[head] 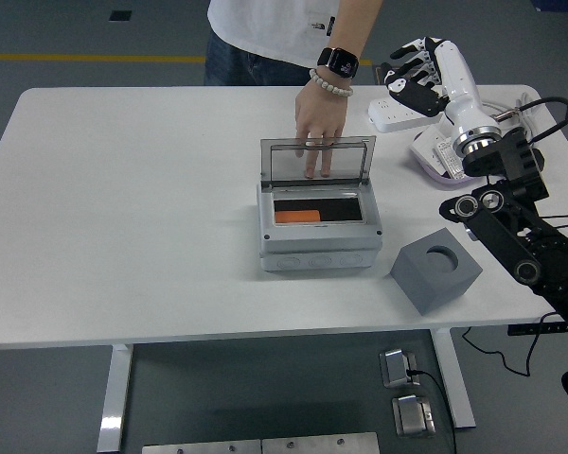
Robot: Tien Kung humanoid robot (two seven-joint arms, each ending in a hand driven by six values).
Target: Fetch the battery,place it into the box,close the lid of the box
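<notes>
A grey box (319, 234) sits mid-table with its clear lid (317, 161) standing upright. An orange battery (297, 216) lies inside the box at its left. A person at the far side holds the lid's top edge with one hand (320, 121). My right hand (418, 76) is raised above the table's far right, well apart from the box, with its fingers spread and nothing in them. The left arm does not show.
A grey cube with a round hole (435, 270) stands right of the box. A white power strip (398, 113) and a purple tray (454, 161) with a white part lie far right. Black cables trail off the right edge.
</notes>
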